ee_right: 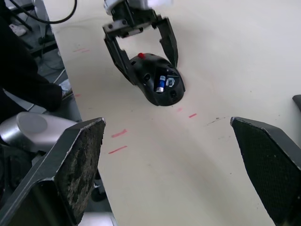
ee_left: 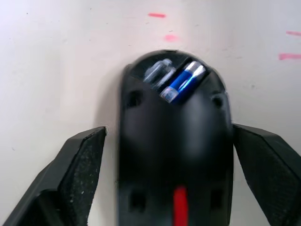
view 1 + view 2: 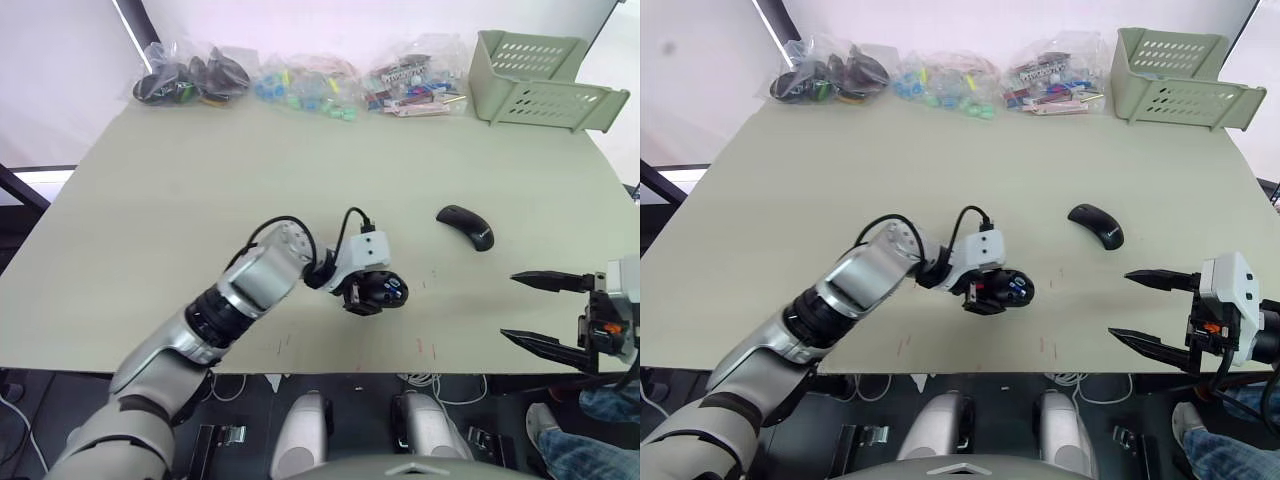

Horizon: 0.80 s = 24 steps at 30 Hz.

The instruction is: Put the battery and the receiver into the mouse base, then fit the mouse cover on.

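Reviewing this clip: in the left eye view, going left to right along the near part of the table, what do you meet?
Left gripper open around the mouse base → mouse cover → right gripper, open.

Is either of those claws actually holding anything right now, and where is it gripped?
Nothing is gripped. The left claw straddles the mouse base with its fingers open beside its sides; the right claw is open and empty.

Mouse base point(image 3: 378, 291) near front edge of table point(image 3: 150, 210), centre; battery point(image 2: 182, 81) and receiver point(image 2: 157, 74) side by side inside it. Mouse cover point(image 3: 467, 226) right of base and further back, apart. Bags point(image 3: 300, 80) along rear edge, basket point(image 3: 540, 80) at rear right corner.
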{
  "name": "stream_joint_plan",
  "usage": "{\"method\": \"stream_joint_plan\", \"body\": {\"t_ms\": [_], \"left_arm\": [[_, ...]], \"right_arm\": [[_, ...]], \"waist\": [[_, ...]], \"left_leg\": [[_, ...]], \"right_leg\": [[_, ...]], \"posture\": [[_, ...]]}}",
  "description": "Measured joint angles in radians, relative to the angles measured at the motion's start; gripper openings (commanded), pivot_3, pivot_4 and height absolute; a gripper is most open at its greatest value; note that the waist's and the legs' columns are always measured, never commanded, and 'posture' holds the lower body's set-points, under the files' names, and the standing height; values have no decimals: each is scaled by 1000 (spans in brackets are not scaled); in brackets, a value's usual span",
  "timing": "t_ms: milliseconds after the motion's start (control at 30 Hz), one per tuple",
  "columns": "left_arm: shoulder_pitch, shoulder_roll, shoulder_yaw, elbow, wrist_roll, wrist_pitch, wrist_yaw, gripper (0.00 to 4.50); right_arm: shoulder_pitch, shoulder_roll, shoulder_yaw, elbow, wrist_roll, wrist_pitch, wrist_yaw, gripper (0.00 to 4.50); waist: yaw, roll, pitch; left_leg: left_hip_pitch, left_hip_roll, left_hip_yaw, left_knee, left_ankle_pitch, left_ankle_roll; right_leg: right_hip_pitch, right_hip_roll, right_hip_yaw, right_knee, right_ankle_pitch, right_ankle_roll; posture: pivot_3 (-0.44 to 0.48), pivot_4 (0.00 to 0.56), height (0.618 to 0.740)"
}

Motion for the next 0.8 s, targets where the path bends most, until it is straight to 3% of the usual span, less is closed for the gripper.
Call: {"method": "stream_joint_plan", "body": {"t_ms": [200,267,467,600,800], "left_arm": [[91,96,220,-100,-123,26,-25,4462],[209,113,417,-167,-230,43,-24,4462],[474,212,704,-143,-297,-26,-22,4462],[571,211,797,-20,-273,-125,44,4462],[636,189,829,43,-275,-197,98,4462]], "right_arm": [[-10,5,1,-7,20,21,-19,4500],[-19,11,4,-16,24,26,-30,4500],[-47,25,26,-19,29,30,-44,4500],[-76,29,51,-25,38,37,-52,4500],[-89,71,52,-34,46,33,-81,4500]], "waist": [[-6,1,1],[-7,0,3],[-7,-2,5],[2,-4,7],[5,-6,8]], "left_leg": [[0,0,1,-1,0,0],[0,1,1,0,0,0],[2,1,1,0,0,0],[2,1,2,1,0,0],[1,1,3,0,0,0]], "right_leg": [[-1,0,0,0,0,0],[-1,0,1,0,-1,2],[-1,0,0,2,-3,0],[0,-1,0,2,-3,-1],[-1,-2,1,1,0,-3]], "posture": [[0,150,740],[0,150,740],[0,150,740],[0,150,740],[0,150,740]]}}
